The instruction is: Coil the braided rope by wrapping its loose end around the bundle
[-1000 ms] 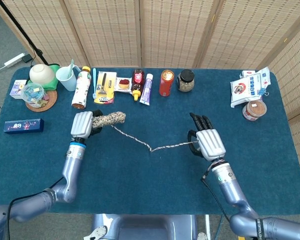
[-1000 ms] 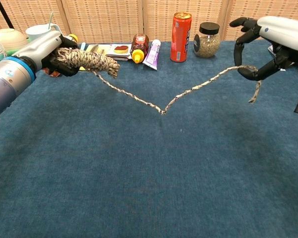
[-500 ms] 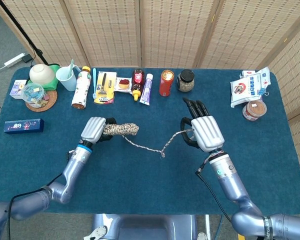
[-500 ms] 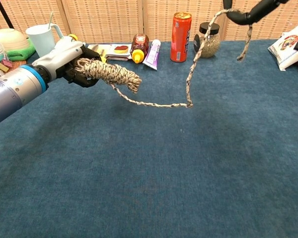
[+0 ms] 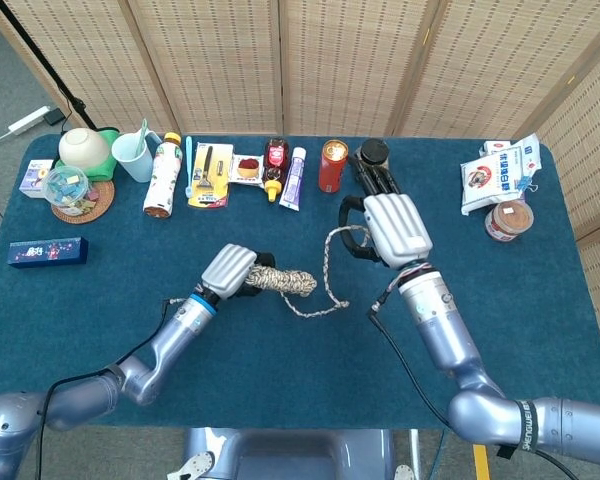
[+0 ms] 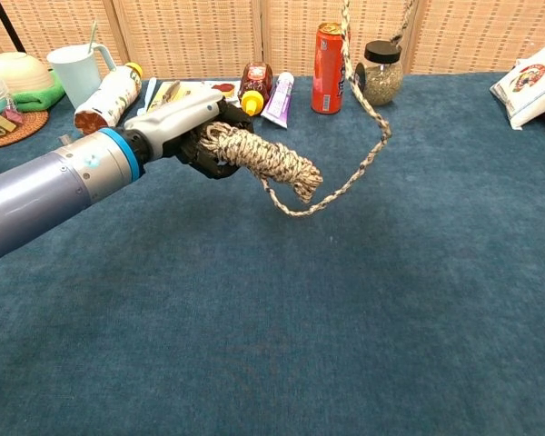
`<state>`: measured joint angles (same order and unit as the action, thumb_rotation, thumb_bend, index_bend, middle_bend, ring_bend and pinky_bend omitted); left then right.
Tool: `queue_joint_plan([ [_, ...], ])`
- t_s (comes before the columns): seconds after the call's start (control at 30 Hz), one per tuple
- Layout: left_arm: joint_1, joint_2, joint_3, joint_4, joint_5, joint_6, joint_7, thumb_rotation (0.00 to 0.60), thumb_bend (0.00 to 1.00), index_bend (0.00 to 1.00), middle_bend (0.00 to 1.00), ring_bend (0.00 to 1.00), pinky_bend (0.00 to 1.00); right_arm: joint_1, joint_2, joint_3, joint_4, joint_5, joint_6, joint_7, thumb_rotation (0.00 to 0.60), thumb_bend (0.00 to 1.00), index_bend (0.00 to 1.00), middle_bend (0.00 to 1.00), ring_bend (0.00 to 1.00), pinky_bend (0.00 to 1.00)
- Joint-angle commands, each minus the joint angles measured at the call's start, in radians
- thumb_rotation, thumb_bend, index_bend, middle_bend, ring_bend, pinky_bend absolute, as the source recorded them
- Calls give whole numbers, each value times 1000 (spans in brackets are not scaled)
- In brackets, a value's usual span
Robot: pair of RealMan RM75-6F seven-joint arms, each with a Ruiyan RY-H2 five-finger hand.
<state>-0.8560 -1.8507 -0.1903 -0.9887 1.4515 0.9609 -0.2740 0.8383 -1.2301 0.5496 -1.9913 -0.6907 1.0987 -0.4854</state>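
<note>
The braided rope bundle is a short tan coil that my left hand grips at its left end, holding it above the blue table near the centre. In the chest view the bundle sticks out to the right of the left hand. The loose end leaves the bundle's underside, sags in a loop and climbs out of the top of the frame. In the head view the loose end rises to my right hand, which holds it raised over the table. The chest view does not show the right hand.
A row of items lines the table's far edge: a cup, a lying bottle, an orange can, a jar. Snack packets lie far right and a blue box at the left edge.
My left hand has carried the bundle right toward the centre. My right hand has moved left and up with the loose end, turning the slack rope into a hanging loop.
</note>
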Motion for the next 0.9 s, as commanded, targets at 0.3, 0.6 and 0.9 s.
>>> queue_joint_plan([
  [0.3, -39, -43, 30, 68, 31, -25, -69, 600, 600, 790, 635, 634, 780, 268, 2, 133, 234, 433, -44, -44, 600, 565, 678, 0, 0, 0],
  [0.6, -45, 38, 46, -27, 59, -19, -208, 600, 600, 790, 635, 634, 780, 337, -19, 125, 437, 485, -75, -19, 600, 565, 683, 0, 0, 0],
  [0.9, -50, 139, 46, -153, 46, -60, -332, 600, 599, 791, 634, 633, 780, 291, -41, 94, 576, 510, -252, 114, 600, 565, 685, 0, 0, 0],
])
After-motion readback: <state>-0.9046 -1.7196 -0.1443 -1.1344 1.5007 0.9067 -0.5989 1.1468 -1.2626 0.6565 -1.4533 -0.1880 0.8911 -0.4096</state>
